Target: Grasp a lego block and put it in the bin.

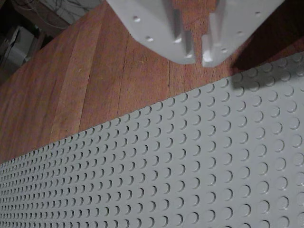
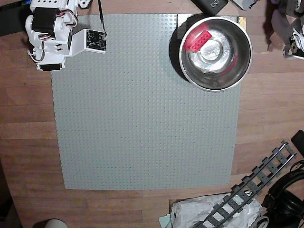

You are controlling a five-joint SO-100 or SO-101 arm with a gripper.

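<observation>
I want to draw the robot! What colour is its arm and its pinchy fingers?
The arm is white plastic blocks with black motors inside and thin red and white wires looping out. A black cable runs past it. The gripper has two pale grey-white fingers dotted with small holes.

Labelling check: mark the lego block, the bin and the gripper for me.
lego block (image 2: pixel 199 41): overhead view, on its red studded top, inside the bowl.
bin (image 2: pixel 243 56): overhead view, on the steel bowl's right wall.
gripper (image 1: pixel 198 57): wrist view, midway between the two grey fingertips.
</observation>
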